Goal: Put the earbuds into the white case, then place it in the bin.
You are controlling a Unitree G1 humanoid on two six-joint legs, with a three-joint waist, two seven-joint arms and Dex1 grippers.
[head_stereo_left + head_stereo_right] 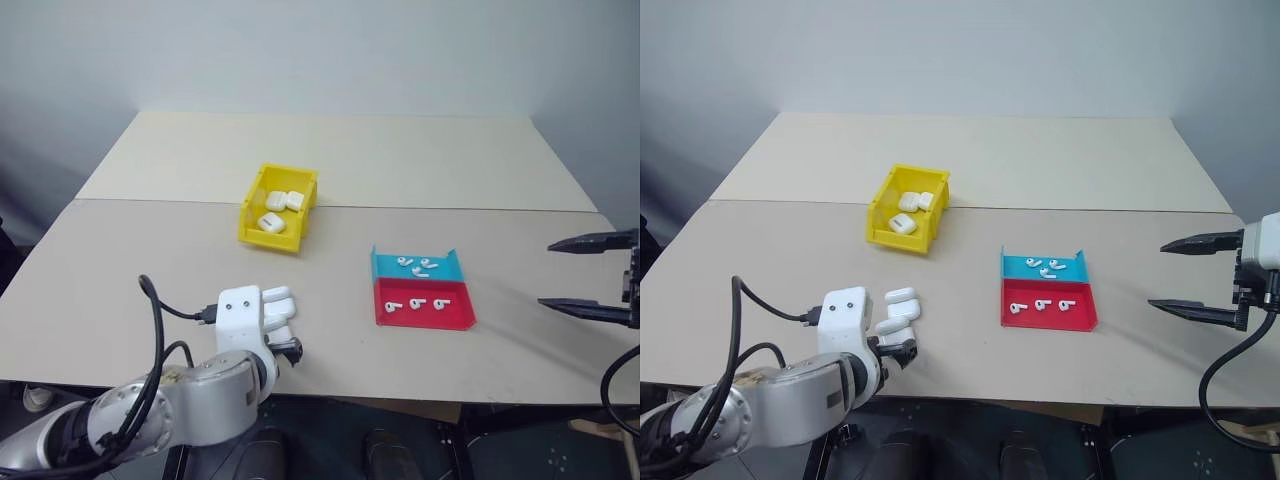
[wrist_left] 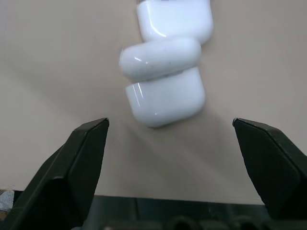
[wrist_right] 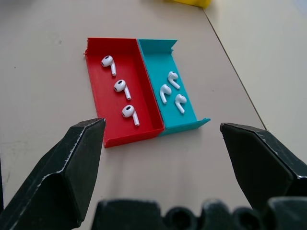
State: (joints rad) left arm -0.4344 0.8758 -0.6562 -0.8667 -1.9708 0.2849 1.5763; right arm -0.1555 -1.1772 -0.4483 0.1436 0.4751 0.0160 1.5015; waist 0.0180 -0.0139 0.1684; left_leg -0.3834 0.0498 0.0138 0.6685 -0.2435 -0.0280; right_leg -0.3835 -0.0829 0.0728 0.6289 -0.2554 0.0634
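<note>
Left gripper (image 2: 170,127) with fingers wide open above apparently two open white cases (image 2: 165,96) on counter (image 1: 130,290), right gripper (image 3: 160,132) spread open facing earbuds (image 3: 121,86) in tray (image 3: 144,91)

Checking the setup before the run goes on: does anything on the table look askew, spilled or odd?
Only the loose white cases by the open left claw: they lie in a huddle, the open lid of one touching the other. The earbuds lie sorted in the tray, three per half, and the bin stands upright holding three cases. Nothing looks spilled or damaged.
</note>
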